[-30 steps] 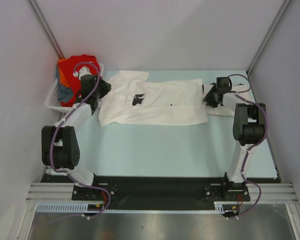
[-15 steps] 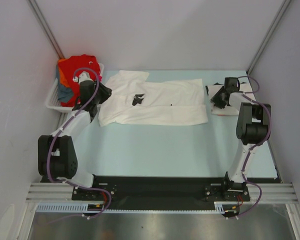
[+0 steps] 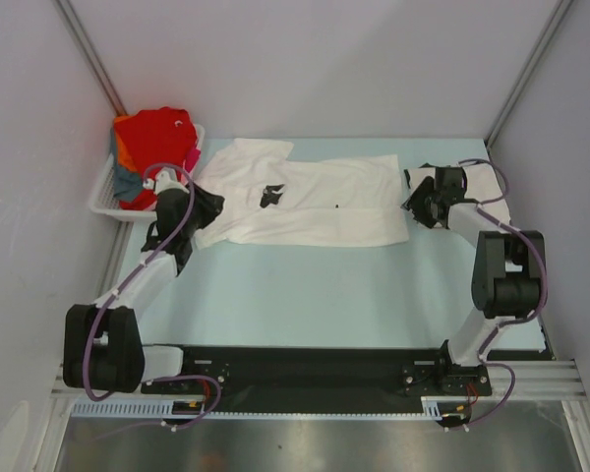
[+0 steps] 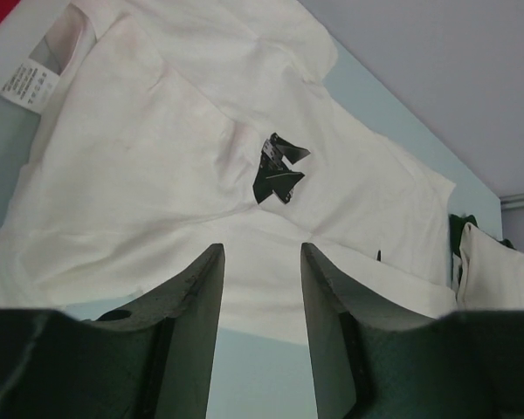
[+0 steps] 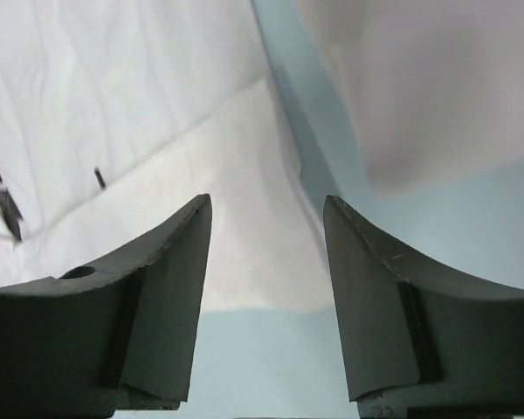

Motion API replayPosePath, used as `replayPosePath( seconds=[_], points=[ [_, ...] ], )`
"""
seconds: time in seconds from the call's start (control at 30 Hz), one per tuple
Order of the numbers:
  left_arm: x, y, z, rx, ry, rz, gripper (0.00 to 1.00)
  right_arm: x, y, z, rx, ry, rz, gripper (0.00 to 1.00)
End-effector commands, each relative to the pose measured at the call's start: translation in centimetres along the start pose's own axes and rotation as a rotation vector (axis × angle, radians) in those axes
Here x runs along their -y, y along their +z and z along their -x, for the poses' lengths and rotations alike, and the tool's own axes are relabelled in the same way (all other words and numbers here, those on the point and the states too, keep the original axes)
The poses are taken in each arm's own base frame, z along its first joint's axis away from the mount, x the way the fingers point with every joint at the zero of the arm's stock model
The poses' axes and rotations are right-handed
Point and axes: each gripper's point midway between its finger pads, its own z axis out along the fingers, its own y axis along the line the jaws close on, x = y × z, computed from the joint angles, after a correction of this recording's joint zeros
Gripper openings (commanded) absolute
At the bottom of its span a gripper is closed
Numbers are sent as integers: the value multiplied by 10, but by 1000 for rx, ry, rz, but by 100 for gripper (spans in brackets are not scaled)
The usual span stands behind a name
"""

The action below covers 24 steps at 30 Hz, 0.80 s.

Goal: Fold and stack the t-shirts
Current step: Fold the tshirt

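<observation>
- White printed tee point(image 3: 315, 206) lies partly folded.
- Left gripper point(image 4: 262, 262) hovers over its left edge, jaws apart, empty.
- Right gripper point(image 5: 266, 214) hovers over its right edge, jaws apart, empty.

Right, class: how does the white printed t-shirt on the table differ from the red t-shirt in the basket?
The white cloth t-shirt with black prints lies partly folded on the pale blue table; the red cloth t-shirt sits bunched in the white slatted plastic basket. The white one lies alone; the red one tops other coloured garments. Both are soft tees.
</observation>
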Motion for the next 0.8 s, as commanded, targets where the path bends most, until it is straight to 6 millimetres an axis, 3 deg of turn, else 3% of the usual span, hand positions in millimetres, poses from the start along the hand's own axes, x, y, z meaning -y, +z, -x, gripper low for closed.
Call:
replayPosePath(
  seconds=[0.0,0.03,0.1,0.33,0.53,0.77],
  points=[
    [8,-12,-11,19,-62,-74,46,-36,-40,3,83,13,168,60],
    [4,-14,-14,22,-68,-60,46,-26,-42,-14,70,14,156,63],
    [-10,-17,-27,10,-88,-25,46,-31,-57,-31,97,-15,174,69],
    [-44,-10,-38,53,-158,94,46,-36,-74,-54,135,59,232,68],
    [-62,4,-44,70,-195,162,46,-29,-62,-61,157,149,207,63],
    [-77,17,-57,54,-239,223,45,-15,-37,-85,101,227,185,56]
  ],
)
